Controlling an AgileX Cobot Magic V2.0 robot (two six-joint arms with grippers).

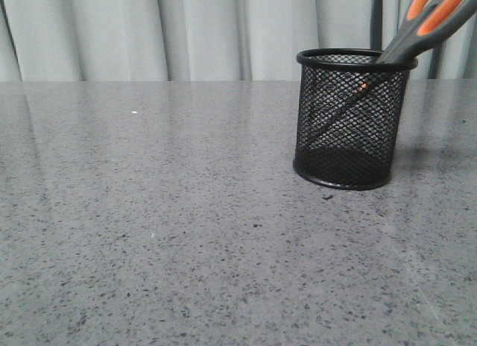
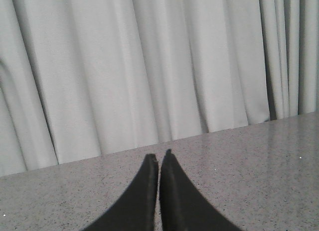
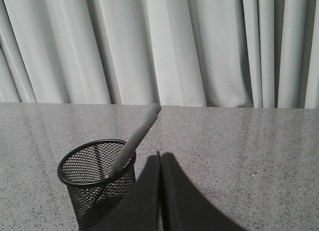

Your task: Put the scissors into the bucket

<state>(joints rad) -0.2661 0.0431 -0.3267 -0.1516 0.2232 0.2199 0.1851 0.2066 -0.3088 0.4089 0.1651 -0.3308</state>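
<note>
The black wire-mesh bucket (image 1: 352, 121) stands upright on the grey table, right of centre in the front view. The scissors (image 1: 428, 21) stand in it blades down, leaning on the rim, with the grey and orange handles sticking out to the upper right. In the right wrist view the bucket (image 3: 94, 183) is close beside my right gripper (image 3: 159, 155), which is shut and empty; the scissors' grey handle (image 3: 137, 139) pokes out over the rim. My left gripper (image 2: 159, 155) is shut and empty over bare table. Neither gripper shows in the front view.
The grey speckled table (image 1: 164, 234) runs back to a pale pleated curtain (image 1: 186, 33) behind its far edge. A few small specks lie on the surface.
</note>
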